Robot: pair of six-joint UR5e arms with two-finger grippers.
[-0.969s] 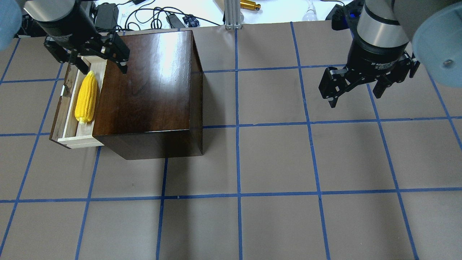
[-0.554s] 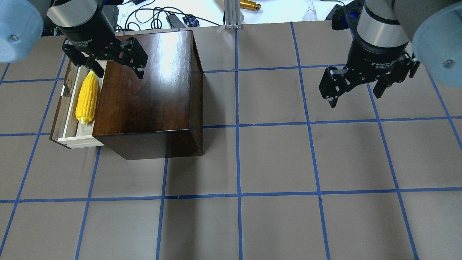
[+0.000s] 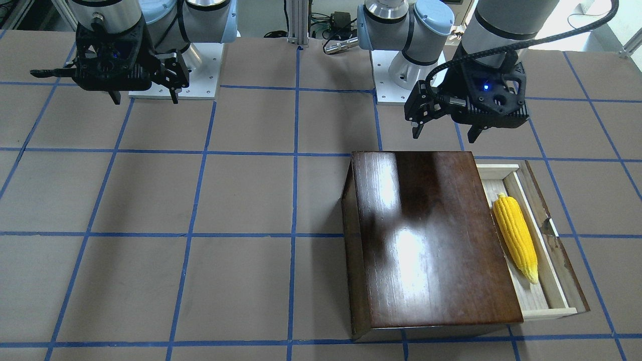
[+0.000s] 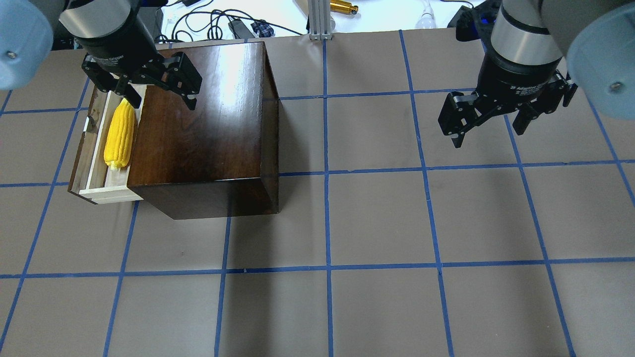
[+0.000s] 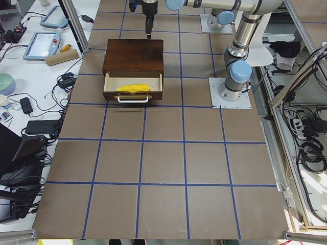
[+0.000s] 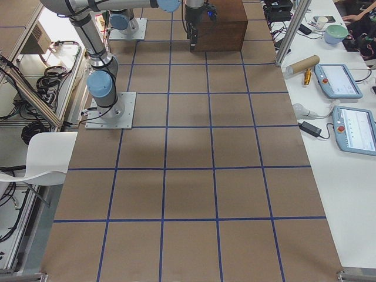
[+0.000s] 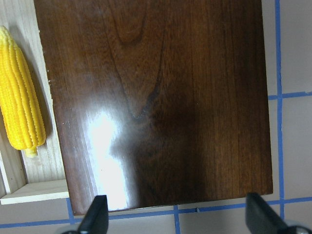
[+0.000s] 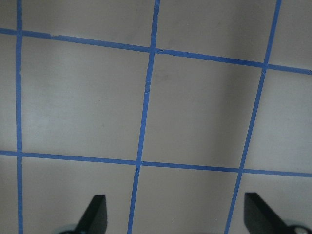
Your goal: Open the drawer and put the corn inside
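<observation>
The yellow corn [image 4: 119, 134] lies lengthwise in the pulled-out drawer [image 4: 115, 193] of the dark-brown box [image 4: 203, 124]. It also shows in the front view [image 3: 516, 238] and the left wrist view [image 7: 22, 97]. The drawer's metal pull shows in the exterior left view [image 5: 133, 100]. My left gripper [image 4: 161, 96] is open and empty. It hovers above the box's top, near the corner beside the drawer, and its fingertips [image 7: 95, 217] frame the box [image 7: 161, 97]. My right gripper [image 4: 488, 131] is open and empty above bare table, far from the box.
Cables and a power adapter [image 4: 149, 20] lie beyond the mat's edge, next to an aluminium post [image 4: 317, 20] and a gold cylinder [image 4: 344, 7]. Blue tape lines grid the brown mat [image 4: 377, 218]. Tablets [image 6: 338, 79] lie on a side table.
My left gripper has moved sideways from over the drawer's end to over the box's top and stayed open. The corn, the drawer and the right arm have not moved.
</observation>
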